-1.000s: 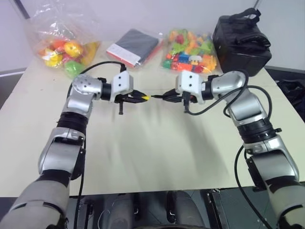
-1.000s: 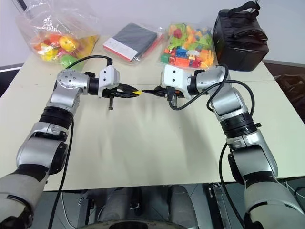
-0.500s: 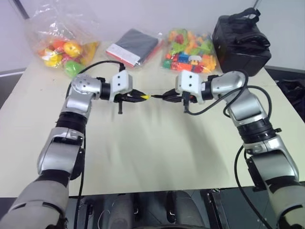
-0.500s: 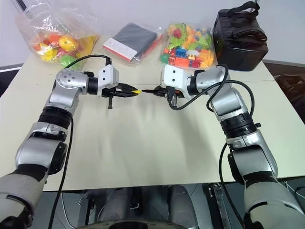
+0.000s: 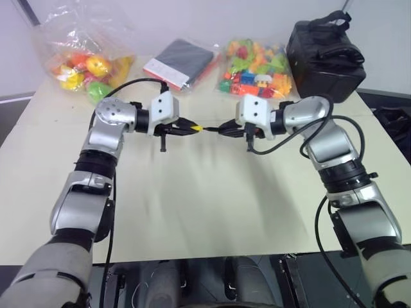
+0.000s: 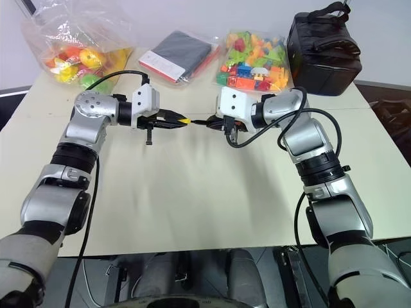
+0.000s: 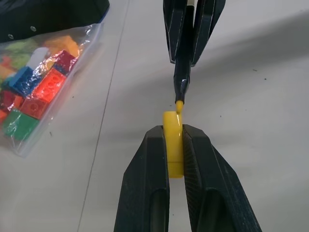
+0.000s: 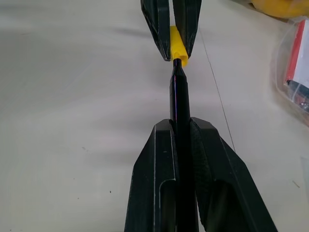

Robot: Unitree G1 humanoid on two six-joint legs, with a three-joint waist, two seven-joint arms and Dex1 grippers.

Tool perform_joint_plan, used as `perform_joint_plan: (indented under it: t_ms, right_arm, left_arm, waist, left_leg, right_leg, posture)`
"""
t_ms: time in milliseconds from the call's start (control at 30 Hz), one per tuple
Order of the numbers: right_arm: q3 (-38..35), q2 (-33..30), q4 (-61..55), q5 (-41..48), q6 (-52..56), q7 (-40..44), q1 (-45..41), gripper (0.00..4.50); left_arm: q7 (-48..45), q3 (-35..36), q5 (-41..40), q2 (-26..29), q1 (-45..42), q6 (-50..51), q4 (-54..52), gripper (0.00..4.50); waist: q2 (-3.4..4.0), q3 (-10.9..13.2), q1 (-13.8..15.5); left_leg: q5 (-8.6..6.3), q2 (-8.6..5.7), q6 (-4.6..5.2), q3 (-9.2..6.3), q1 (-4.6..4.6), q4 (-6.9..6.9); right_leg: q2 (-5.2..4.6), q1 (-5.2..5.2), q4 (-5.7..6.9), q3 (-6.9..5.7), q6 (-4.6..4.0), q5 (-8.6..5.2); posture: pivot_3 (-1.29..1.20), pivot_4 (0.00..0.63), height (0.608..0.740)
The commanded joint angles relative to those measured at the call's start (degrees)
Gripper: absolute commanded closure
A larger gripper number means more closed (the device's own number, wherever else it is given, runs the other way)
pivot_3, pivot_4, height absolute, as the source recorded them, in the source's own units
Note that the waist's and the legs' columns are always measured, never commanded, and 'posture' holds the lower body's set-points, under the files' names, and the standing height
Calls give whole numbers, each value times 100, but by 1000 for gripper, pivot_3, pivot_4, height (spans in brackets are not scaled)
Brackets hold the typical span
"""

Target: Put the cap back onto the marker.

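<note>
Much of the cap is covered by the two black fingers of the left hand clamped on it, and whether the marker's yellow tip has entered the cap's mouth or merely touches its rim cannot be told. The rear length of the marker is hidden between the closed fingers of the right hand. The bag of coloured blocks is cut off by the picture's edge, and the single pieces inside the bag of toy fruit can be made out.
</note>
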Motion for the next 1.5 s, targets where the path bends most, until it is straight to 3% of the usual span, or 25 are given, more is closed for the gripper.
perform_joint_plan:
  t_ms: [33, 567, 1500]
  right_arm:
    - [-91, 46, -109, 79, -46, -40, -89, 4500]
    - [-116, 1, 1, 53, -103, -66, -69, 4500]
    - [-86, 68, -137, 78, -52, -66, -48, 4500]
  left_arm:
    - [13, 20, -111, -61, -47, -47, -179, 4445]
    - [-46, 110, -160, 227, -76, 17, -202, 4445]
    - [136, -51, -43, -139, -209, -174, 59, 4445]
  waist:
    - [0, 0, -1]
    - [0, 0, 6]
    - [0, 0, 0]
  left_leg:
    - [0, 0, 0, 0, 0, 0]
    - [0, 0, 0, 0, 0, 0]
    - [0, 0, 0, 0, 0, 0]
  right_leg:
    - [0, 0, 0, 0, 0, 0]
    - [0, 0, 0, 0, 0, 0]
    - [0, 0, 0, 0, 0, 0]
  posture:
    - [0, 150, 740]
    - [0, 150, 740]
    - [0, 150, 740]
